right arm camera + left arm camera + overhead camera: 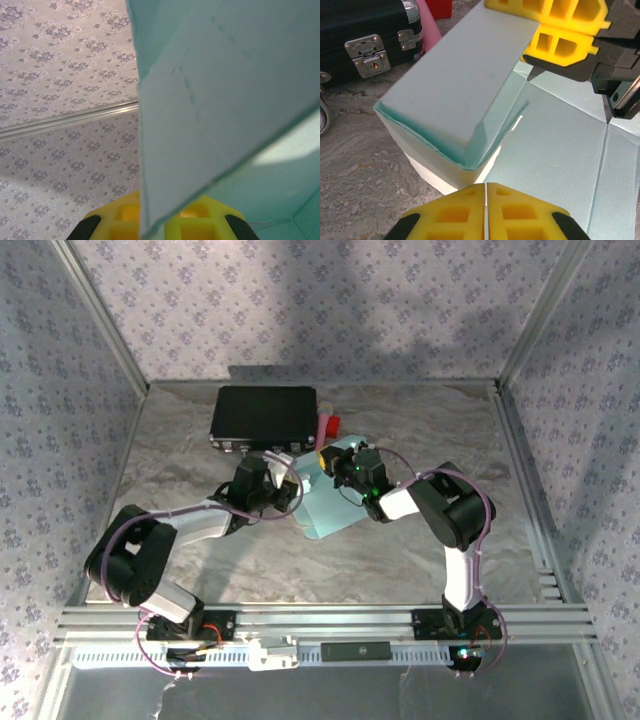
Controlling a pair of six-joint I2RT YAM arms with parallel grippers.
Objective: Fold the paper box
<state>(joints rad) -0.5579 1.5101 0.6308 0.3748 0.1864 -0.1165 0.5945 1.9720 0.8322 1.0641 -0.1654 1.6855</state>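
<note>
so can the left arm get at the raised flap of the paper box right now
Probably yes: the raised flap of the paper box stands right ahead of the shut left gripper with nothing between. The right gripper seems to hold only its far edge, so the near edge looks free.

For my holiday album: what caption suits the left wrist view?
Left gripper shut, facing the half-folded pale blue paper box whose raised panel the right gripper pinches; black case behind.
</note>
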